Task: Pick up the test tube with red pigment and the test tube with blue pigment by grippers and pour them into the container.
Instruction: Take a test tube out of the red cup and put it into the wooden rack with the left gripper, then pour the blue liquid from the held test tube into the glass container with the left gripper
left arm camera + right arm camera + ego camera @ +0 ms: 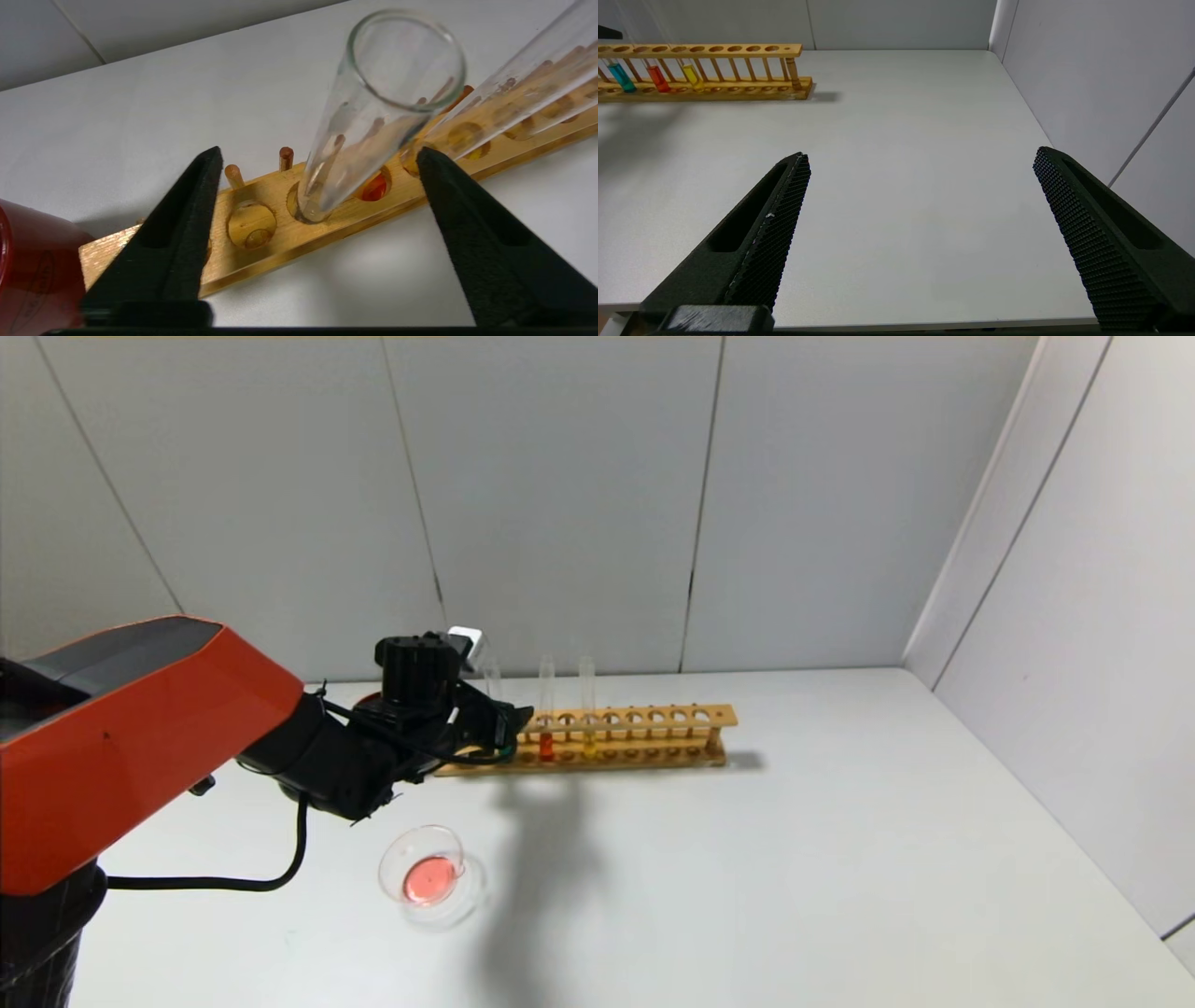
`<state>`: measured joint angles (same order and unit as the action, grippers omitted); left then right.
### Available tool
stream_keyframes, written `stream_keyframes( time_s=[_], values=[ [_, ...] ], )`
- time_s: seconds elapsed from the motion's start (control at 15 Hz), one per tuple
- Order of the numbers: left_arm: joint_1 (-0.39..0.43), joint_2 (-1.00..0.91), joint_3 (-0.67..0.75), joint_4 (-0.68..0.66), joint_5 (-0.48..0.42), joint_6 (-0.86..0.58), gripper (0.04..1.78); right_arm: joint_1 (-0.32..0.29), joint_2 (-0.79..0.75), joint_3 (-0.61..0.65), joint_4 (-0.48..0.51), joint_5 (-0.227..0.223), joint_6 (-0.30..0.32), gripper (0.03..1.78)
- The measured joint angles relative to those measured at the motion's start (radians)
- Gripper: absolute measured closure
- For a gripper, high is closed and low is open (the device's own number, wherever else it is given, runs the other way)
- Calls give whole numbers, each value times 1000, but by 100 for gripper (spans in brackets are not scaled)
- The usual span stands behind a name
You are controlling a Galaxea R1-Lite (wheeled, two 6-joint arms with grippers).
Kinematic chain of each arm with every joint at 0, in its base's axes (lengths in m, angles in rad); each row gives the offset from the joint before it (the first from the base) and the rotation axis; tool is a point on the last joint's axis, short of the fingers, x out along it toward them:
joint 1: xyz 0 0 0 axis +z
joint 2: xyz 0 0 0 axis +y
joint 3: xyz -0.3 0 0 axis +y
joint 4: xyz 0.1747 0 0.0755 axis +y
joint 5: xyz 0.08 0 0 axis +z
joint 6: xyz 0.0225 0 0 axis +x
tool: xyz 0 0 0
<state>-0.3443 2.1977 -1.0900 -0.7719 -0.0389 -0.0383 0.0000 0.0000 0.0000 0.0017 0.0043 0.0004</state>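
Clear glass tube [373, 116] upright in wooden rack [261, 242], left gripper [317, 163] open around it, untouched

You have the rack [597, 739] behind the dish [431, 875] — three tubes stand in its left end. The left gripper [317, 161] straddles the leftmost tube [373, 121].

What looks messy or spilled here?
Nothing stands out. The red liquid sits inside the container, with no puddle on the table. The wooden rack stands straight, and the left gripper has its open jaws either side of one upright tube without touching it.
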Motion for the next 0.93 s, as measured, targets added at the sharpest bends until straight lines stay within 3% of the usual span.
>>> stream_keyframes(
  time_s=[0.4, 0.67, 0.93],
  values=[
    [-4, 22, -14, -67, 11, 3, 144, 0, 0, 0, 0, 0, 0, 6],
    [-8, 21, 1, -163, 11, 10, 149, 0, 0, 0, 0, 0, 0, 6],
    [-12, -22, 1, -173, 11, 12, 149, 0, 0, 0, 0, 0, 1, 6]
  ],
)
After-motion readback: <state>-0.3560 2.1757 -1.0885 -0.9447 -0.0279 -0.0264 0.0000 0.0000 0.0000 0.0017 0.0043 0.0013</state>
